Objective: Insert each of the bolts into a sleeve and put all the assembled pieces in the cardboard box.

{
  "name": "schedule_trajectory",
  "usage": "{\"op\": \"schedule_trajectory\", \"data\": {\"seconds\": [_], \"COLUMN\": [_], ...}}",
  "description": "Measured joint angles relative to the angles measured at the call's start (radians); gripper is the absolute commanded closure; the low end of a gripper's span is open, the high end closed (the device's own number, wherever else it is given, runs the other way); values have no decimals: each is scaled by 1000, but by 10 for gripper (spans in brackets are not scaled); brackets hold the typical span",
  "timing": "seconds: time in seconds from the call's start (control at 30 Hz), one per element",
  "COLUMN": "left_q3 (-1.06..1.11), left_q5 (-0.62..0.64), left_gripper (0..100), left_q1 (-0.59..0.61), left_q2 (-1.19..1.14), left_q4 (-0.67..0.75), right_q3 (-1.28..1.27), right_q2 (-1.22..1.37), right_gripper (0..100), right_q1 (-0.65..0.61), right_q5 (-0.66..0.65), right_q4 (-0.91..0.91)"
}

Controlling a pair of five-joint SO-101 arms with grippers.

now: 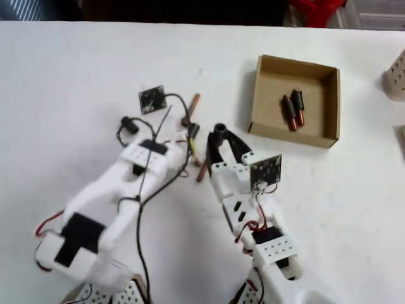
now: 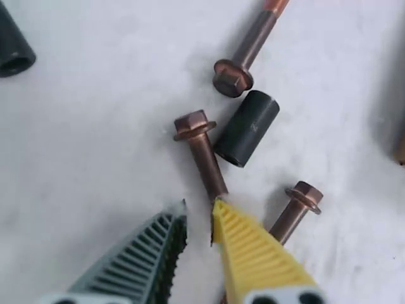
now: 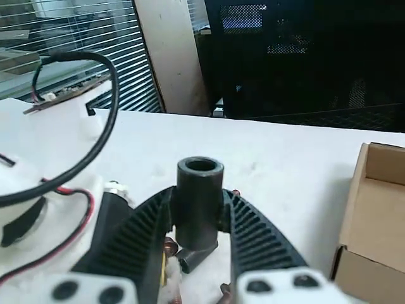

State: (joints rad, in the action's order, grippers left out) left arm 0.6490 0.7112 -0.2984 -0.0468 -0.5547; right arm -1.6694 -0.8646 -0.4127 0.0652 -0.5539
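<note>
the left gripper hangs low over the white table, jaws narrowly parted and empty, its yellow fingertip at the shaft end of one bolt; a black sleeve lies just beside that bolt's head; further right, the right gripper is clenched on an upright sleeve; the cardboard box at the right holds assembled pieces lying side by side
</note>
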Motion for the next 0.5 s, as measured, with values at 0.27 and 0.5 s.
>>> {"op": "schedule_trajectory", "data": {"seconds": [0.27, 0.5], "left_q3": [-209, -367], "left_q5": [0, 32], "left_gripper": [865, 865], "left_q1": [28, 31], "left_q2": [-184, -324], "left_q4": [-69, -203], "right_q3": [0, 0], "right_q2": [0, 0], "right_gripper": [982, 982], "right_q1": [0, 0], "right_q5": [0, 0], "right_q4": [0, 0]}}
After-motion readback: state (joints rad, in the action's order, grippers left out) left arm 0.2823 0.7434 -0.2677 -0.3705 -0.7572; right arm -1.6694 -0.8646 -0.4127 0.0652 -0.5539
